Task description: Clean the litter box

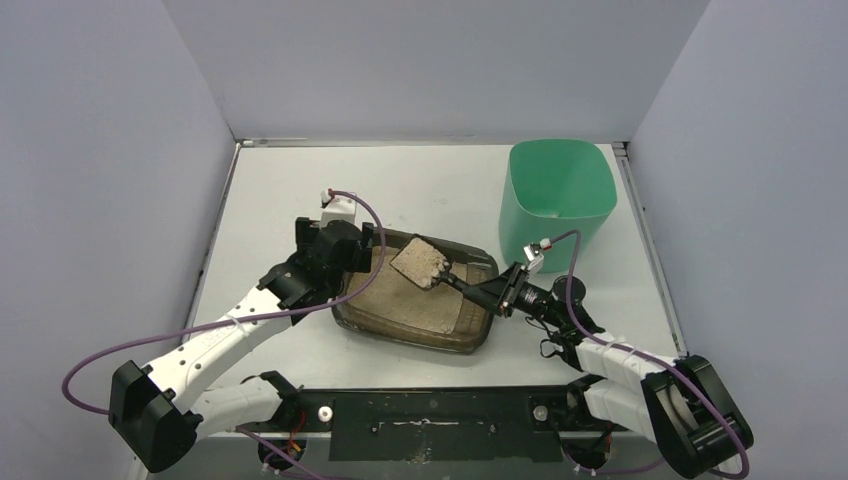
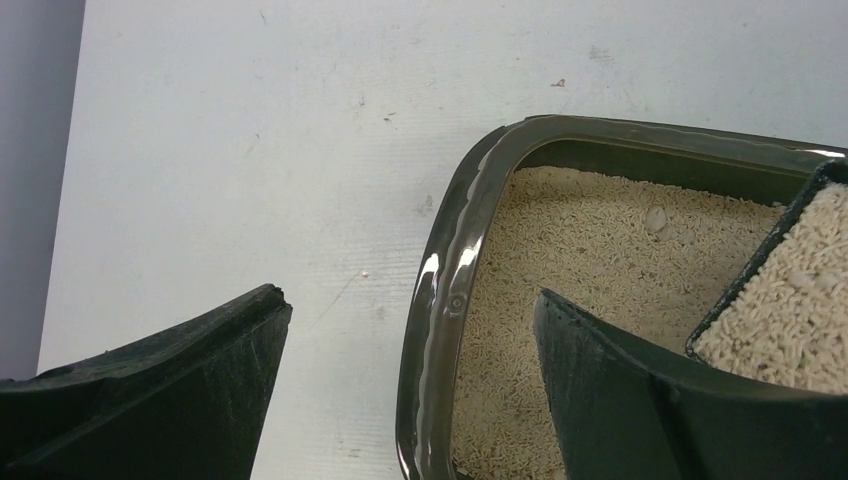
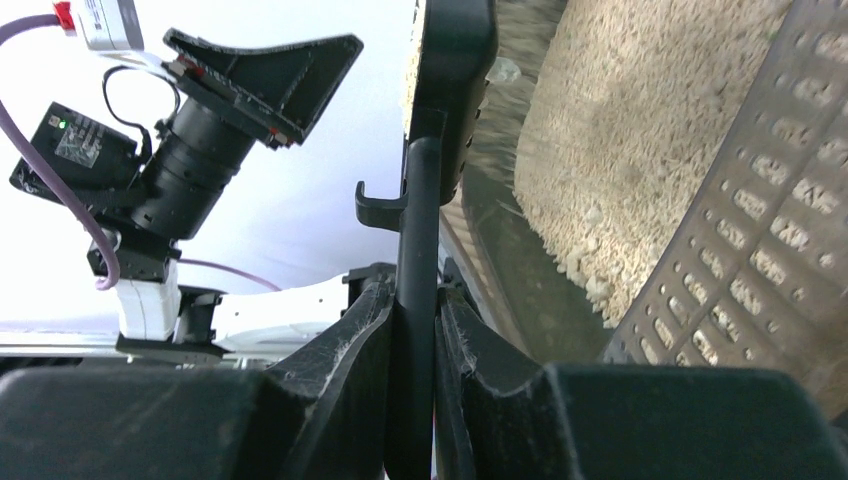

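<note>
The litter box (image 1: 345, 314) is a dark shallow tray of beige granules in the middle of the table. My left gripper (image 1: 345, 255) is open and straddles the box's left rim (image 2: 440, 320), with one finger (image 2: 200, 380) outside over the table and the other finger (image 2: 620, 390) over the granules. My right gripper (image 1: 497, 295) is shut on the handle (image 3: 418, 230) of a black slotted scoop (image 1: 420, 262). The scoop is heaped with granules and held over the box's far middle. It also shows in the left wrist view (image 2: 790, 300).
A mint-green bin (image 1: 555, 195) stands at the back right, just beyond the right arm. A small pale lump (image 2: 655, 220) lies in the granules near the box's far wall. Grey walls enclose the table on three sides.
</note>
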Available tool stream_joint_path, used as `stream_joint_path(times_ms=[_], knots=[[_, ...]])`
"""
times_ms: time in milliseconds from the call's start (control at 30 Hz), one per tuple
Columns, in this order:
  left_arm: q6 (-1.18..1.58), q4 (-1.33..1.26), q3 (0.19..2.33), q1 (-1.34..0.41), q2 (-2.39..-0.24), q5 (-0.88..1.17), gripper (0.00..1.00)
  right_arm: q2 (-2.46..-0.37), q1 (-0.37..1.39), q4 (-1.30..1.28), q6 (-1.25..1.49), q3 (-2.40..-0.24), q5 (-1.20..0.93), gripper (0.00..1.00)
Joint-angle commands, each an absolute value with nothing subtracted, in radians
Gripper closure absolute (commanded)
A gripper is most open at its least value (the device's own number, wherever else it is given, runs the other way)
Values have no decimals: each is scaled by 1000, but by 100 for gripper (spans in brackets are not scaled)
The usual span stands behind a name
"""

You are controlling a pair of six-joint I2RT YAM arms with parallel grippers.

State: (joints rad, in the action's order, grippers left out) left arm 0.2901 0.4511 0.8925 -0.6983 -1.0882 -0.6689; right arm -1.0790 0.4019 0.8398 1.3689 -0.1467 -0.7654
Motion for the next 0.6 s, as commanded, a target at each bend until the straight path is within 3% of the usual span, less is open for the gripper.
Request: stream_joint_path(times_ms=[0,67,167,267,367,467,567], knots=[[308,402,896,-696,-1062,-683,10,-1076,454,924,1338,-221,-773,100],[309,402,901,-696,-1064,-680,9,-1043,406,834,1323,-199,-727,100],[310,406,902,-696,-1062,-681,5,-1073,440,974,1372,-191,-777,100],[313,406,900,-697,-1057,-682,4,-1057,389,879,1359,-177,-748,100],[311,400,901,-696,-1056,-675,3,-1083,455,1007,1382,-190,-782,100],[313,406,900,-698,-1057,-672,3,-1064,402,890,1365,-199,-759,100],[310,403,899,-697,-1054,-673,3,-1096,443,1037,1415,-188,-789,100]])
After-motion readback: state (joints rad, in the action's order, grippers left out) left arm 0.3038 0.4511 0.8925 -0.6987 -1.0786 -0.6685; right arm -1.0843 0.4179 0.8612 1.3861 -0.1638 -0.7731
